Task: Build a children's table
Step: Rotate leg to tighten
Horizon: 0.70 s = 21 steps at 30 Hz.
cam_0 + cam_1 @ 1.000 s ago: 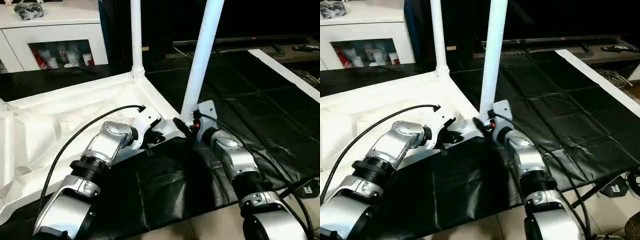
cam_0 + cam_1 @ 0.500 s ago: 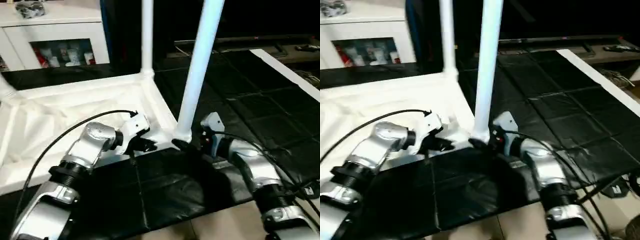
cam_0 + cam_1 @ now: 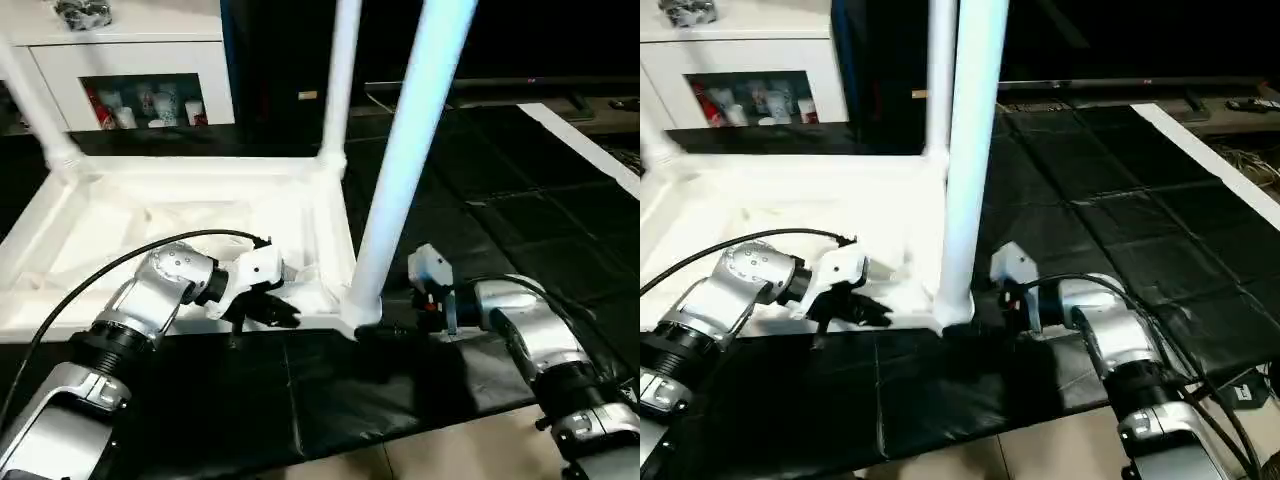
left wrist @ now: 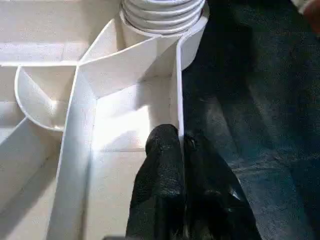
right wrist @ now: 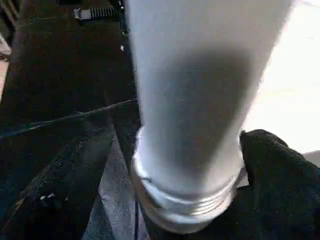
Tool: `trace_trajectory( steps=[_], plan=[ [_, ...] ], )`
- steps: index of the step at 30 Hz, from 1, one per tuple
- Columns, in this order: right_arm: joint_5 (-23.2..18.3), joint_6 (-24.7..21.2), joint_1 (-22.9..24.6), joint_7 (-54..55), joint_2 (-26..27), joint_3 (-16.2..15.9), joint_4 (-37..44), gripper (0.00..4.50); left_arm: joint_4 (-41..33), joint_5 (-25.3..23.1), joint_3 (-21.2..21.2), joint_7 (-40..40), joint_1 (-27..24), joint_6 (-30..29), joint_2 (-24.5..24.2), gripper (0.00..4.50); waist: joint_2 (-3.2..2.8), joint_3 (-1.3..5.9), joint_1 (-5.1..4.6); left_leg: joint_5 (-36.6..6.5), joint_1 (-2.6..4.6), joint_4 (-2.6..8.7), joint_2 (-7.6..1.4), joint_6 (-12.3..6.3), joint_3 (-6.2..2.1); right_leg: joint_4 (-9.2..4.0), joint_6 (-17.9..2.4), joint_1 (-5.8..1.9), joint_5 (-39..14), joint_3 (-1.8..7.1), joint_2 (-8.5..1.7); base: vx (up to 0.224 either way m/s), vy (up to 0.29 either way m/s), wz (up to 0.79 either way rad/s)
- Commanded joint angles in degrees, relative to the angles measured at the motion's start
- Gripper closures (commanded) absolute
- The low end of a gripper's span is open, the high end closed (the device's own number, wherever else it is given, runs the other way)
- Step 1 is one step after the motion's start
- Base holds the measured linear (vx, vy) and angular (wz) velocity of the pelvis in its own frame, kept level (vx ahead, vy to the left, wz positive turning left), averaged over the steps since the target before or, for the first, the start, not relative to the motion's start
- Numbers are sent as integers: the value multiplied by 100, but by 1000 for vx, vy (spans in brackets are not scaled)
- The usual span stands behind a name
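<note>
- The children's table top (image 3: 190, 215) lies upside down on the black mat (image 3: 500, 200), ribbed underside facing up, with legs standing in its far-left, far-right and near-right corners.
- Your left gripper (image 4: 181, 145) is pinched tight on the thin near rim of the top, one black finger either side of the wall, just left of the near-right socket.
- Your right gripper (image 3: 385, 328) sits at the base of the near-right leg (image 3: 410, 160), its fingers either side of the threaded end where it meets the socket.
- A white cabinet (image 3: 130, 60) stands at the far left.
</note>
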<state>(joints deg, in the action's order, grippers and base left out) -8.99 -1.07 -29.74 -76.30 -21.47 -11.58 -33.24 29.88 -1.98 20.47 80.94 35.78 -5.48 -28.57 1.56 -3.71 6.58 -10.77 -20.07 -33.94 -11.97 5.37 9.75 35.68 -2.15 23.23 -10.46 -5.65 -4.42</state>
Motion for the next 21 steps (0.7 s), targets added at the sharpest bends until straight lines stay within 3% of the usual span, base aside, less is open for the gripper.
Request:
trace_trajectory(
  steps=[1,4,15,21],
  plan=[
    [-9,13,-107,-155,-51,25,-63,44,-227,-1,215,297,60,169,5,450,16,419,-29,-830,-2,370,-159,-344,8,-443,-1036,-334,-1373,342,-407,0,0,0],
    [-70,-34,-119,-335,-73,-11,-64,67,-236,-15,258,348,69,215,-7,450,25,431,-16,-747,-12,362,-158,-367,11,-418,-1069,-345,-1188,343,-404,0,0,0],
    [-117,112,-141,-529,-15,-60,-218,162,-125,-38,298,413,114,336,12,450,16,435,-9,-765,-10,358,-153,-344,11,-426,-1056,-345,-1258,338,-401,0,0,0],
    [-100,137,-97,-571,23,-55,-199,179,-76,-64,302,390,117,373,0,450,11,435,-9,-771,-12,359,-154,-341,9,-427,-1059,-347,-1257,335,-400,0,0,0]
  ],
)
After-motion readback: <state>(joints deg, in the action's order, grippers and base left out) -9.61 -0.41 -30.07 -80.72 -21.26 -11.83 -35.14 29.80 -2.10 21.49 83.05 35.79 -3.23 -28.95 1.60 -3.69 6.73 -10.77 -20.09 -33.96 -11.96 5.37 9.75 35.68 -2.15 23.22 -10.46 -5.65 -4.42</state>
